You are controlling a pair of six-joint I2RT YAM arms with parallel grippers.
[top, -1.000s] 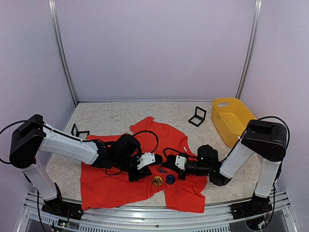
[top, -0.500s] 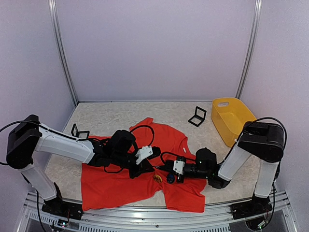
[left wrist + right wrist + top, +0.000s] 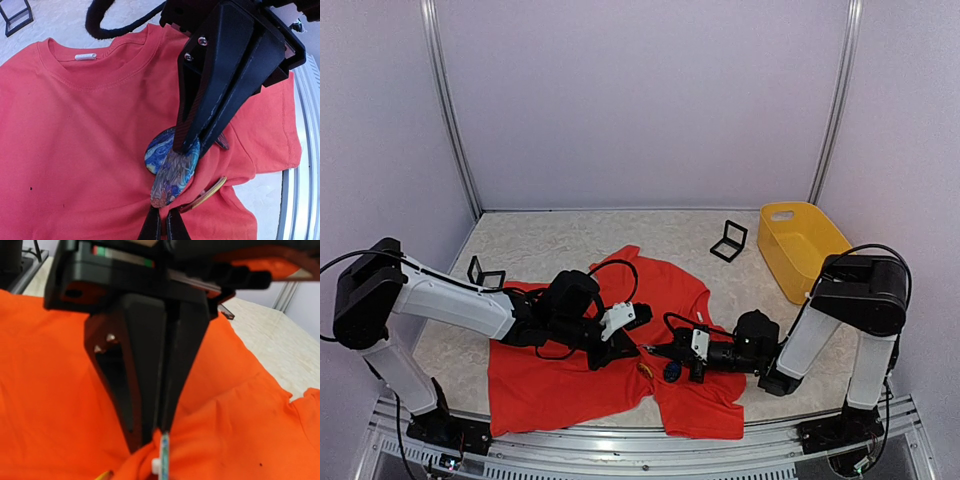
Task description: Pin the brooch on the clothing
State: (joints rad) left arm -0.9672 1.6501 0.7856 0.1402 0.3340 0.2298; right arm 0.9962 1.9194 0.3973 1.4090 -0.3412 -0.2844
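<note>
My L arm (image 3: 450, 297): white shells on the long links, blk joints, chunky blk shoulder block. R arm (image 3: 812, 335): same build, w/ a big blk housing at the top. Small white block (image 3: 618, 320) at each wrist. Thick blk cable (image 3: 92, 20) looping off. L gripper (image 3: 163, 227): matte blk fingers tapering to thin tips, two silver screws (image 3: 108, 337) on one side, green + red strip (image 3: 101, 250) on the body. R gripper (image 3: 185, 147): blk, angular, narrowing to a point, two screws near the top.
</note>
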